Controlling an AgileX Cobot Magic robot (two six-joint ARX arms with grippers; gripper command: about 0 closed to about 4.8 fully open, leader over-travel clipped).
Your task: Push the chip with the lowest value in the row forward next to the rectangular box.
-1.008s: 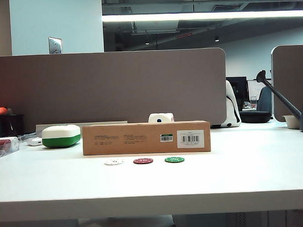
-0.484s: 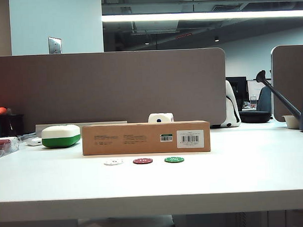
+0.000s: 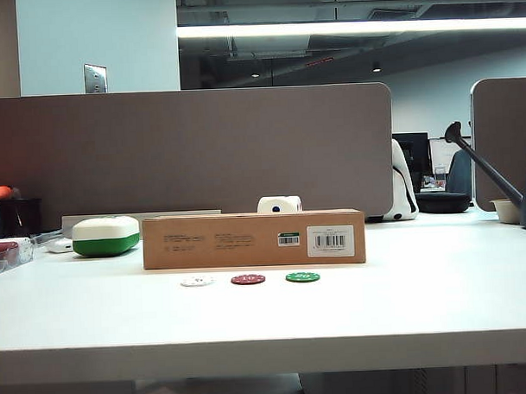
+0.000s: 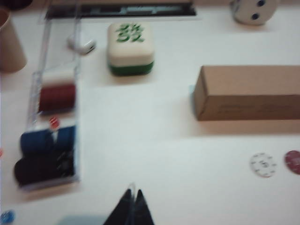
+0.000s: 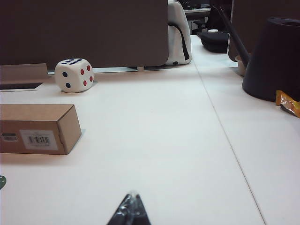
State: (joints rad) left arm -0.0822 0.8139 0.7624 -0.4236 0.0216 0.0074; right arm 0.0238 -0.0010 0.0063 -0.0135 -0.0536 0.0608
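Note:
Three chips lie in a row on the white table in front of the rectangular box [image 3: 254, 240]: the white chip [image 3: 197, 281] on the left, a dark red chip [image 3: 248, 280] in the middle, a green chip [image 3: 302, 277] on the right. Neither arm shows in the exterior view. In the blurred left wrist view my left gripper [image 4: 132, 193] is shut and empty, well short of the white chip [image 4: 263, 165], the red chip [image 4: 293, 162] and the box [image 4: 248, 92]. My right gripper [image 5: 132, 194] is shut and empty, off the box's [image 5: 37, 127] barcode end.
A white-and-green case [image 3: 106, 235] sits left of the box, a large die [image 3: 279, 204] behind it. A clear tray of stacked chips [image 4: 49, 136] and a brown cup [image 4: 9, 47] lie at the far left. A dark watering can [image 5: 276, 56] stands at the right.

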